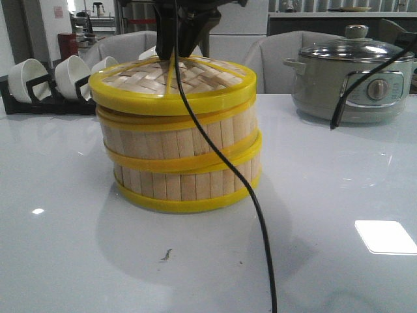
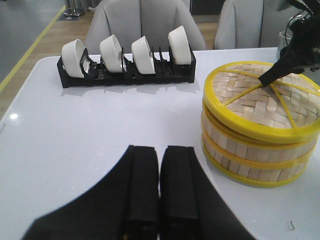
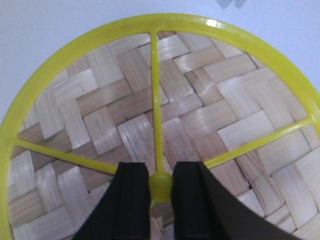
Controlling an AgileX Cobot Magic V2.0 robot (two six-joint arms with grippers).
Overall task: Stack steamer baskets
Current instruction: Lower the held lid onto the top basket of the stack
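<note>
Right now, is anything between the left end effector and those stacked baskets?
Nothing visible: bare table lies between the left end effector and the steamer baskets. The bowl rack sits off that path.

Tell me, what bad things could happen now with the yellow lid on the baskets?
1. The right tool pinches only the small knob of the lid. Lifting away without opening might drag the lid off.
2. The lid looks level on the steamer baskets, but it may still settle crooked or slide.
3. A black cable hangs across the front of the stack; it could snag and nudge it.
</note>
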